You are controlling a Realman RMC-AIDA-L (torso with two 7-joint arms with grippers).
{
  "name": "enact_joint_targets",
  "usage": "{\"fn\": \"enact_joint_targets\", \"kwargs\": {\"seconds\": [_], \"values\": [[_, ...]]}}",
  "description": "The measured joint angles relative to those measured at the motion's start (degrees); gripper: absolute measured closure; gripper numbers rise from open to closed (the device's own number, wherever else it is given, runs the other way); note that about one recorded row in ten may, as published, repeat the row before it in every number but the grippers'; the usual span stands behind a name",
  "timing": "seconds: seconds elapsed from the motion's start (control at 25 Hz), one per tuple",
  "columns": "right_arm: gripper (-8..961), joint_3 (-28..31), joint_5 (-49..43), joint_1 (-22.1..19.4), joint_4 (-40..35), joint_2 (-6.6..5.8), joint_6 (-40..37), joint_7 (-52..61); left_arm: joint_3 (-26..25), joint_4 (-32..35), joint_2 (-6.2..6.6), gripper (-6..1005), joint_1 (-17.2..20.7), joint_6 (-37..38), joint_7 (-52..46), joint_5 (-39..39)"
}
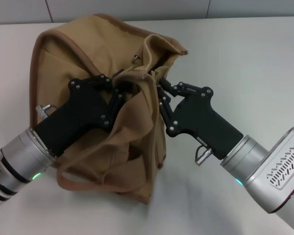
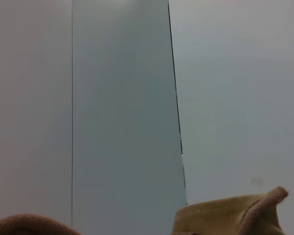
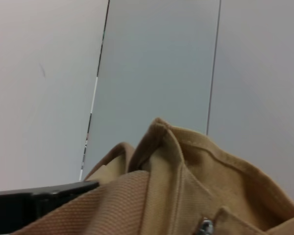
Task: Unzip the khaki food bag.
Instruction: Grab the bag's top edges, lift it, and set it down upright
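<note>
The khaki food bag [image 1: 88, 44] sits crumpled and tilted at the middle of the white table, its brown-piped top edges bunched together. One wide strap handle [image 1: 103, 181] loops down the front. My left gripper [image 1: 127, 84] reaches in from the left and is shut on a fold of the bag's top. My right gripper [image 1: 161, 94] reaches in from the right and is closing on the bunched fabric right beside it. A small silver metal piece [image 1: 135, 58] shows on the bag top behind the grippers. The bag's fabric also shows in the left wrist view [image 2: 220, 218] and the right wrist view [image 3: 196, 171].
The white table [image 1: 245, 49] spreads around the bag on all sides. A grey panelled wall [image 2: 122, 98] stands behind it. A black gripper part [image 3: 39, 205] shows at the edge of the right wrist view.
</note>
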Motion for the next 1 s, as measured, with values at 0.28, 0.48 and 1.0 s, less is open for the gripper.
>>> {"fn": "enact_joint_targets", "kwargs": {"seconds": [0.28,0.48,1.0], "values": [[853,0.0,-2.0,0.2,-0.1,0.0,0.0,-0.3,0.0,-0.1,0.0,931,0.1,0.1,0.0,0.0],[925,0.4,-2.3,0.2,-0.3,0.0,0.4,-0.4,-0.1,-0.1,0.0,930,0.1,0.7,0.0,-0.2],[950,0.5,-2.0,-0.8,-1.4,0.0,0.6,0.0,-7.2,-1.3,0.0,930,1.3,5.5,-0.3,-0.2]]}}
